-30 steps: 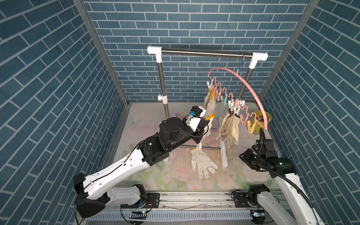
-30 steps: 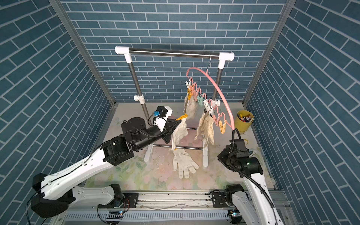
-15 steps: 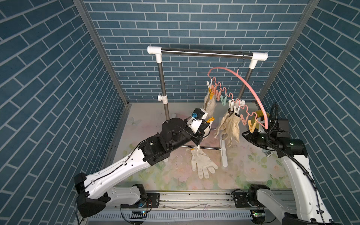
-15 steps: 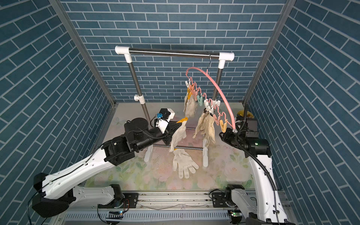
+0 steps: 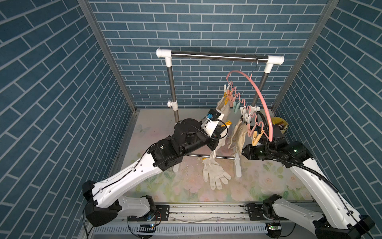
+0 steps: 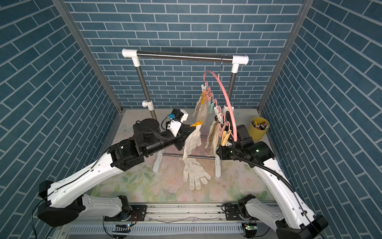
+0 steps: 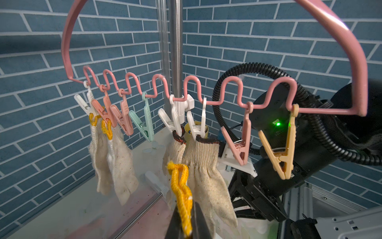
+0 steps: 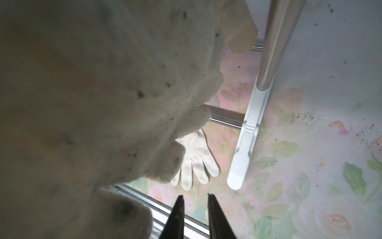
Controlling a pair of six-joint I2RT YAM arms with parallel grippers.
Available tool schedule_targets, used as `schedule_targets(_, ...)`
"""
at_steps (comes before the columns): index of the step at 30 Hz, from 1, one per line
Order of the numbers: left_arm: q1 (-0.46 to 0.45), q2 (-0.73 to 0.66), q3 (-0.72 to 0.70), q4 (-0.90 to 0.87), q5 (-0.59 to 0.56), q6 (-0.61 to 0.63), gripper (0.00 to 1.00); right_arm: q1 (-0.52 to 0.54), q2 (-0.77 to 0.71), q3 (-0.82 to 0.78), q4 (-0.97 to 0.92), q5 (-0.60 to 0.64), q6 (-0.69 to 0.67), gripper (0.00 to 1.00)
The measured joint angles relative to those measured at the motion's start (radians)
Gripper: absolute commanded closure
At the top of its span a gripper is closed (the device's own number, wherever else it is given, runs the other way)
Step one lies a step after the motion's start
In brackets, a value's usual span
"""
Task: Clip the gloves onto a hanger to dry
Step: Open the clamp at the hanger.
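Note:
The pink hanger point(image 5: 260, 93) point(image 6: 225, 97) point(image 7: 206, 48) hangs by its hook from the steel rack. Two gloves point(image 7: 115, 157) are clipped at its far end and two more point(image 7: 204, 171) near the middle. My left gripper point(image 7: 186, 224) is shut on the yellow cuff of another glove point(image 6: 192, 142), held up beside the hanger with its fingers dangling. One white glove point(image 5: 215, 174) point(image 8: 196, 153) lies flat on the floral mat. My right gripper point(image 8: 194, 199) sits under the hanging gloves, its jaws slightly apart with nothing between them. The pink clip point(image 7: 239, 149) and the yellow clip point(image 7: 283, 157) hold nothing.
The steel-tube rack point(image 5: 217, 57) with white joints stands across the middle; its white foot point(image 8: 246, 140) rests on the mat beside the lying glove. A yellow cup point(image 6: 258, 130) of small items stands at the back right. Brick-patterned walls close in three sides.
My right arm has risen from low at the front right and swung left, coming in under the hanger's near end, with its jaws narrowing. The left arm has barely moved and still holds its glove.

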Motion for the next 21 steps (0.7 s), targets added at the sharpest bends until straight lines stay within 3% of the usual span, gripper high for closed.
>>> schedule_targets(5, 0.0, 0.001, 0.052, -0.062, 0.038, 0.043, 1.0, 0.024, -0.008, 0.002, -0.012, 0.036, -0.007, 0.63)
schedule_targets(9, 0.0, -0.008, 0.071, -0.086, 0.06, 0.083, 1.0, 0.005, -0.066, 0.002, -0.023, 0.083, -0.019, 0.6)
schedule_targets(15, 0.0, -0.029, 0.091, -0.125, 0.093, 0.142, 1.0, -0.153, -0.149, 0.002, -0.039, 0.058, -0.026, 0.6)
schedule_targets(21, 0.008, -0.028, 0.196, -0.212, 0.165, 0.223, 1.0, -0.266, -0.206, 0.004, -0.009, -0.084, -0.034, 0.6)
